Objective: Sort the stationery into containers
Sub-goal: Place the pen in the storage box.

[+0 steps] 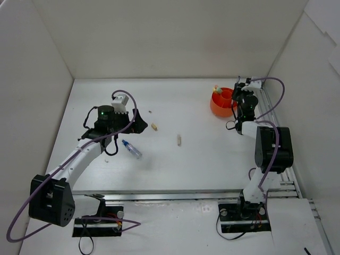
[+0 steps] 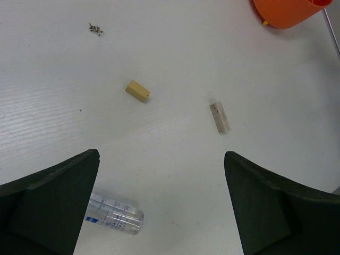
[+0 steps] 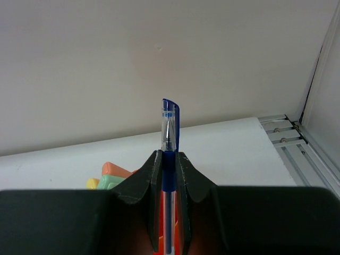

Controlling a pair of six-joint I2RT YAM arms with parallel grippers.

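Observation:
The round orange pot point(image 1: 219, 105) stands at the back right; its bottom shows in the left wrist view point(image 2: 284, 11). My right gripper point(image 1: 237, 99) is over its right rim, shut on a blue pen point(image 3: 169, 133) held upright. Orange point(image 3: 114, 169), green point(image 3: 114, 182) and yellow point(image 3: 92, 184) highlighter ends stick up from the pot beside the fingers. My left gripper point(image 1: 139, 125) is open and empty above the table point(image 2: 161, 159). A blue-capped clear tube point(image 1: 131, 149) lies by its left finger point(image 2: 114, 215). Two beige stubs point(image 2: 137, 90) point(image 2: 220, 117) lie ahead of it.
White walls close in the table at the back and on both sides. An aluminium rail point(image 3: 281, 133) runs along the right wall to the right of the pot. A dark speck of debris point(image 2: 96, 29) lies on the table beyond the stubs.

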